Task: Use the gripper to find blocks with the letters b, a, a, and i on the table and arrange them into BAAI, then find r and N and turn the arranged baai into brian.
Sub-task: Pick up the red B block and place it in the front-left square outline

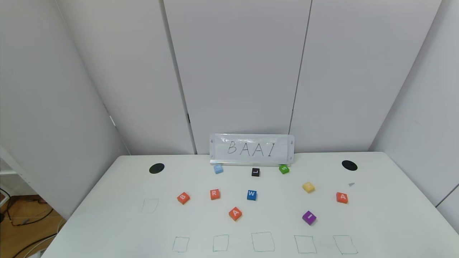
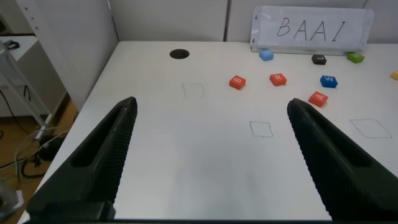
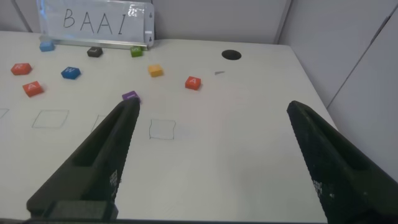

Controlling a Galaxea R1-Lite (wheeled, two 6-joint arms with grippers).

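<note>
Nothing arranged yet: five green outlined squares [image 1: 263, 242] along the near edge of the desk [image 1: 387, 215], all unfilled. Both end effectors out of the head view, held high over the near desk edge, each seen only by its own wrist camera: left end effector [image 2: 211, 158] with fingers wide apart and holding nothing, right end effector [image 3: 211, 158] likewise spread and holding nothing.

Scattered mid-desk: orange B block [image 1: 183, 197] toward the left, orange R block [image 1: 214, 194] just beside it, blue W block [image 1: 251, 195] at centre, one orange A block [image 1: 235, 213] nearer the outlines, second orange A block [image 1: 342, 197] far right, purple I block [image 1: 309, 217] right of centre. Beneath the BAAI sign [image 1: 251, 149]: light blue block [image 1: 218, 169], black L block [image 1: 255, 172], green S block [image 1: 284, 169]; yellow block [image 1: 308, 187] with letter unreadable. No N block identifiable.

Likely pitfalls:
- Grabbing R instead of B, given same colour and close neighbours.
- Slipped or skewed pinch, since B, I and the near A sit rotated relative to the desk edge.
- Wrong slot order with five outlines for four letters.
- Knocking W when reaching for the near A.
</note>
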